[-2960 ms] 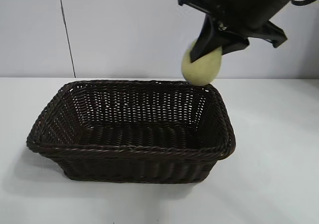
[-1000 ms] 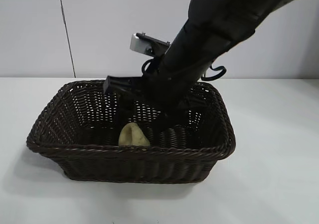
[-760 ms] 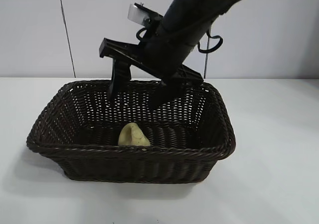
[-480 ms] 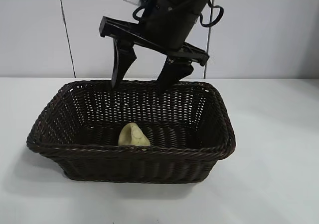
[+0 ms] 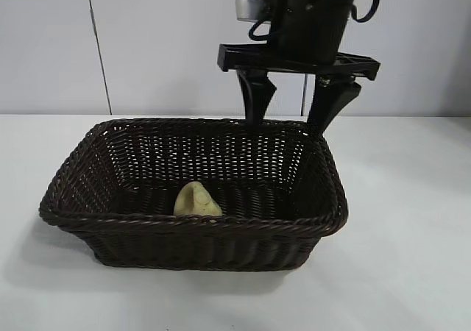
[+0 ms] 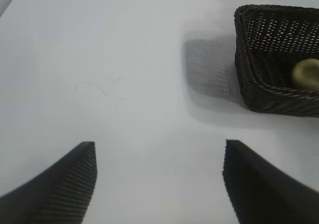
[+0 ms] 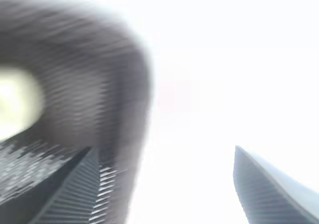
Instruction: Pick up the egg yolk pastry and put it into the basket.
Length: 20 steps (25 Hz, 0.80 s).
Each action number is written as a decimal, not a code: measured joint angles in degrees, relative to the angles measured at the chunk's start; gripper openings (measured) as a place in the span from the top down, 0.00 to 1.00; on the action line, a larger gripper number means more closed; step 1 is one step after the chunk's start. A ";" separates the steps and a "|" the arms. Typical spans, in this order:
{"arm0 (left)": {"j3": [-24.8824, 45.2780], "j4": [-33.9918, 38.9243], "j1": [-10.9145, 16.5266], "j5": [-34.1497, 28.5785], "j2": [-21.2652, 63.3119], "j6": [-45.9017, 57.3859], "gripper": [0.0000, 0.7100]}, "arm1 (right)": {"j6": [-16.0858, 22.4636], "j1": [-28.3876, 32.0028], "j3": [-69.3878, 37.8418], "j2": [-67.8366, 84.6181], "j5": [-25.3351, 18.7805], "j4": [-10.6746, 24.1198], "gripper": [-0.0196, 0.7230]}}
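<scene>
Since the earlier pictures the right gripper point(image 5: 295, 118) has been rising out of the basket point(image 5: 195, 224) and swinging toward the basket's far right corner, while the egg yolk pastry point(image 5: 196, 199) has been staying where it was let go, on the basket floor.

The egg yolk pastry is lying inside the basket, close against the near wall and a little left of the middle, tilted on its side with its pale body plainly showing above the braided rim. In the left wrist view it is showing as a yellow ball point(image 6: 306, 74) sitting within the wicker walls point(image 6: 259, 84). Nothing is touching it.

Judged from this, the task is looking done: the pastry is already picked up, carried over and dropped in. What is left appears to be only the arm's retreat.

The right gripper is hanging at about 1 o'clock from the pastry, well above it and over the basket's back rim, pointing down. Its jaws are standing wide apart and are holding nothing.

The left gripper point(image 6: 159, 184) is idling over the bare white table point(image 6: 124, 59), well apart from the basket, its jaws also spread wide and empty.
</scene>
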<state>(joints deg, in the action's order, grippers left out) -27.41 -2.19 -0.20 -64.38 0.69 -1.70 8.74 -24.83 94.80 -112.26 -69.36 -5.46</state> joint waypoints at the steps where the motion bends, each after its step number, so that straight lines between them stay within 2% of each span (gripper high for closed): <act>1: 0.00 0.00 0.00 0.00 0.00 0.00 0.27 | 0.00 1.22 0.00 0.00 -0.14 0.47 0.25; 6: 0.00 0.00 0.00 0.00 0.00 0.00 0.27 | 0.10 7.57 0.06 0.00 -0.14 4.00 0.25; 15: 0.00 0.00 0.00 0.00 0.00 0.00 0.27 | 0.10 19.72 0.06 0.00 -0.14 6.41 0.25; 20: 0.00 0.00 0.00 0.00 0.00 0.04 0.27 | -1.58 21.27 -0.06 0.21 -0.14 6.56 0.25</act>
<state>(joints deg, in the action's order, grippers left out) -27.41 -2.19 -0.20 -64.38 0.69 -1.66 7.16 -3.56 94.73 -112.06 -69.50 1.11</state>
